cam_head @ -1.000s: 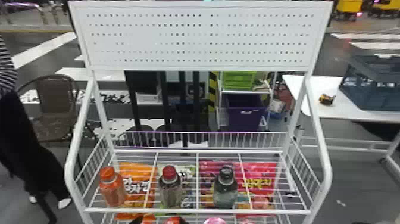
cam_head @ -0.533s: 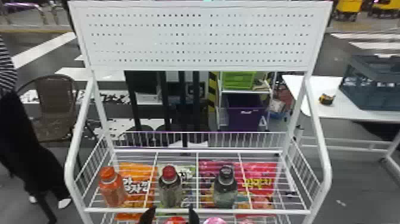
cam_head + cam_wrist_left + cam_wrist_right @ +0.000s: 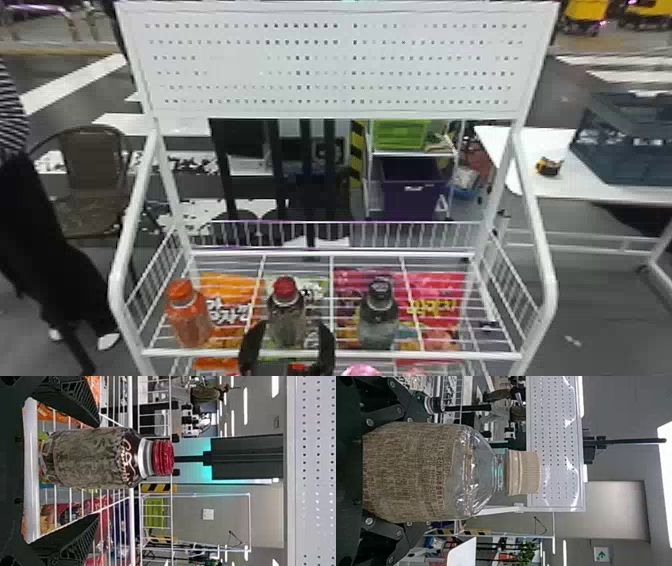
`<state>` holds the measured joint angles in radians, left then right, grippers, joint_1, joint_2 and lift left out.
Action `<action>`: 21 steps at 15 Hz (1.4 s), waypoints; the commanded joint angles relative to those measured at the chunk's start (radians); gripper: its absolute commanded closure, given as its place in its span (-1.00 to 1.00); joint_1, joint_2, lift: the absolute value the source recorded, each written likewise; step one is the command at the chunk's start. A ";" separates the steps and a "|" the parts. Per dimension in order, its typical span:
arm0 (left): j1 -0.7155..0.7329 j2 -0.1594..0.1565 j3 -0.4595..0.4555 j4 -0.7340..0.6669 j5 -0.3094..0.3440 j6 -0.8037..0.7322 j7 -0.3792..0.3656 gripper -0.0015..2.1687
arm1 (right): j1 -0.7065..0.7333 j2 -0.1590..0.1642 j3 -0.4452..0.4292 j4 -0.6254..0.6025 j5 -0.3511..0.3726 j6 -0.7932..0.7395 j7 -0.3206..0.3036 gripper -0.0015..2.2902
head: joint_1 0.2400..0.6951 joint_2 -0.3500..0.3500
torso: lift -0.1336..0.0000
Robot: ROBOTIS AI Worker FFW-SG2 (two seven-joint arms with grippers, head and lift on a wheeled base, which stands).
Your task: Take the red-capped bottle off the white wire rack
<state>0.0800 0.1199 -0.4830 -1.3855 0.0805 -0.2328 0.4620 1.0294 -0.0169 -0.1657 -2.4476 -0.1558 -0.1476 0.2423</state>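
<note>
Head view: On the top shelf of the white wire rack (image 3: pixel 330 355), the red-capped bottle (image 3: pixel 286 317) stands upright between an orange-capped bottle (image 3: pixel 189 317) and a black-capped bottle (image 3: pixel 378 317), as the robot's left pincer (image 3: pixel 291 330) straddles it at the front rail, spread wide. The bottle sits nearer one side of that gap, so an uncentered squeeze could shove or tip it; a lift begun too low could snag its base on the rail. Left wrist view: The fingers (image 3: pixel 73 399) stand apart on either side of the bottle, its ribbed red cap above a pale neck band, a dark shoulder with light script and a mottled gray-brown body. Right wrist view: The right pincer (image 3: pixel 411 471) is clamped on a large clear bottle (image 3: pixel 472 473) with a beige cap, a load that could bump the rack if swung close.
</note>
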 commanded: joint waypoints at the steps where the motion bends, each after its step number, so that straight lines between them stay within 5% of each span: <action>1: -0.058 -0.013 0.001 0.077 0.007 -0.007 0.000 -0.92 | 0.003 -0.001 0.000 -0.001 0.001 -0.003 0.000 -0.27 | 0.14 0.00 | 1.00; 6: -0.172 -0.040 0.009 0.264 0.022 -0.062 -0.014 -0.83 | 0.023 -0.001 -0.014 -0.002 -0.001 -0.037 0.002 -0.27 | 0.14 0.00 | 1.00; 7: -0.175 -0.040 0.009 0.266 0.025 -0.075 -0.016 -0.58 | 0.023 -0.001 -0.017 0.001 -0.001 -0.046 0.000 -0.27 | 0.14 0.00 | 1.00; 9: -0.149 -0.037 0.011 0.220 0.027 -0.121 0.003 0.46 | 0.023 -0.001 -0.017 0.007 -0.002 -0.046 0.000 -0.27 | 0.14 0.00 | 1.00; 10: -0.124 -0.031 0.011 0.171 0.027 -0.115 0.009 0.71 | 0.018 -0.001 -0.017 0.009 -0.002 -0.046 0.000 -0.27 | 0.14 0.00 | 1.00; 16: 0.080 0.052 0.041 -0.299 0.035 0.149 0.029 0.71 | 0.009 -0.001 -0.011 0.010 -0.001 -0.040 0.000 -0.27 | 0.14 0.00 | 1.00; 18: 0.159 0.096 0.049 -0.474 -0.002 0.330 0.046 0.71 | 0.001 0.000 -0.009 0.019 -0.001 -0.040 0.000 -0.27 | 0.14 0.00 | 1.00; 21: 0.294 0.116 0.112 -0.656 -0.039 0.422 0.067 0.71 | 0.000 0.000 -0.005 0.024 -0.001 -0.043 0.000 -0.27 | 0.14 0.00 | 1.00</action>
<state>0.3049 0.2285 -0.4099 -1.9572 0.0504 0.1637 0.5362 1.0302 -0.0177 -0.1723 -2.4261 -0.1564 -0.1886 0.2423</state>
